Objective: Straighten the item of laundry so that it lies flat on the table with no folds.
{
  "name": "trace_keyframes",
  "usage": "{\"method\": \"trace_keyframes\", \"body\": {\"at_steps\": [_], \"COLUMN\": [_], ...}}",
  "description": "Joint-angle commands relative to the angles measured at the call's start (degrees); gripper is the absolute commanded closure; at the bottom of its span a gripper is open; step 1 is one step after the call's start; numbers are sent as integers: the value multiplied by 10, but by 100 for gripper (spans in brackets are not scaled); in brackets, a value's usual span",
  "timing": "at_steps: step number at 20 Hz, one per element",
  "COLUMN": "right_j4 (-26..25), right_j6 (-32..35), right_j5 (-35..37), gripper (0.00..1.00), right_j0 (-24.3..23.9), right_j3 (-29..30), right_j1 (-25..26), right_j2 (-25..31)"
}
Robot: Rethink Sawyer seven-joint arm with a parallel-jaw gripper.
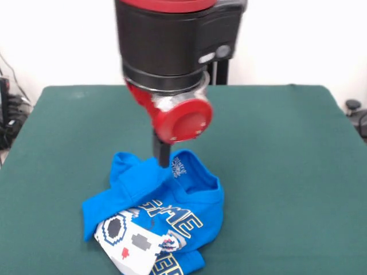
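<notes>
The item of laundry [172, 197] is a bright blue T-shirt lying crumpled on the near middle of the green table [287, 160]. Its collar with the label faces up toward the far side. The white pixel print and block letters are bunched and folded over at the near edge. My gripper [162, 153] comes down under the red and black arm and hangs above the shirt's far edge, just left of the collar. Most of it is hidden by the arm's red wrist cap, so its state does not show.
Dark cables and gear [8, 114] lie off the table's left edge. A black object [355, 112] sits off the right edge. Green cloth stretches wide on both sides of the shirt.
</notes>
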Motion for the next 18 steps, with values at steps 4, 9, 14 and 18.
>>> {"method": "trace_keyframes", "body": {"at_steps": [4,9,14,18], "right_j4": [-6,-20,-65,-97], "right_j6": [14,35,60,89], "right_j5": [-68,-117,-101,-107], "gripper": [100,100,100,100], "right_j0": [50,64,103,131], "right_j3": [157,182,169,159], "right_j1": [-3,-4,7,21], "right_j2": [-18,-45,-104,-149]}}
